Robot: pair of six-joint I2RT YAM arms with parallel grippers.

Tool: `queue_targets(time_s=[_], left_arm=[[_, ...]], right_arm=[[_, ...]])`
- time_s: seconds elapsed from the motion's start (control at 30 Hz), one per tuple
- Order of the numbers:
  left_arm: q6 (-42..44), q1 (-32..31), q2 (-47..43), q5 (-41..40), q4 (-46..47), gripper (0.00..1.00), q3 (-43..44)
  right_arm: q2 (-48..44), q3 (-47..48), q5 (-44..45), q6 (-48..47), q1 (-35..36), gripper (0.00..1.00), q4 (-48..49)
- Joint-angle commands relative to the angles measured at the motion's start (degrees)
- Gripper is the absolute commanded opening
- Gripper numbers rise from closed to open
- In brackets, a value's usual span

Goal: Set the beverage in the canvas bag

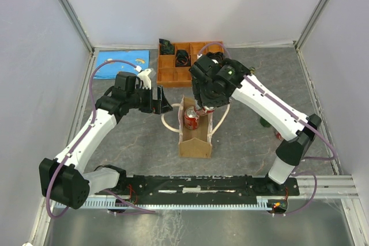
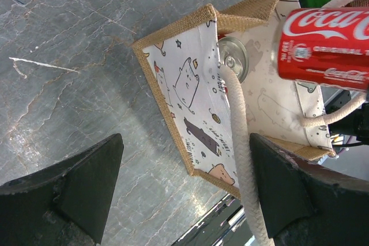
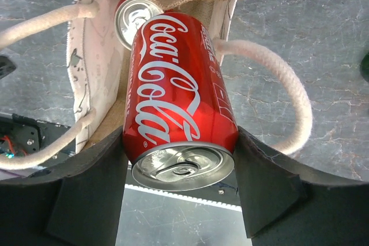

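- So, which step is running?
- Insertion: the right gripper (image 3: pixel 181 136) is clasping the cola can (image 3: pixel 173 84), holding it above the canvas bag (image 3: pixel 95 56)'s open mouth; the left gripper (image 2: pixel 185 142) is hovering agape beside the bag.
- Next?
- Probably lowering it beside the second can (image 3: pixel 135 18) inside, then releasing.

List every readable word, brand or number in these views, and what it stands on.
"Coca-Cola": on the red can, in white script.
"ORIGINAL T", cut off at the picture's edge: same can, left wrist view.
Small print on the can and on the bag's cartoon lining: too small to read.
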Motion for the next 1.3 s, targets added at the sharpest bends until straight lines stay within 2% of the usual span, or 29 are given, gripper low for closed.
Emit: queue_targets(time_s=[0.0,0.13,0.53,1.27], left_arm=[[3.69,0.08,-0.14,1.23,2.03,0.95,0.31],[3.62,0.07,0.06,1.4,2.29,0.95,0.0],[3.79,0.07,-0.19,1.47,2.52,0.95,-0.52],[3.62,0.06,0.45,1.49,2.62,0.95,-0.3]], right_arm=[[-1.26,8.21,0.4,0.07,0.89,0.0,-3.43],[-1.16,8.0,-0.34,-0.01,1.53,0.0,-5.65],[2.79,1.63,-3.32,-1.19,2.95,0.0,-4.4],[11.54,-0.03,1.53,-5.22,2.86,0.0,0.67]])
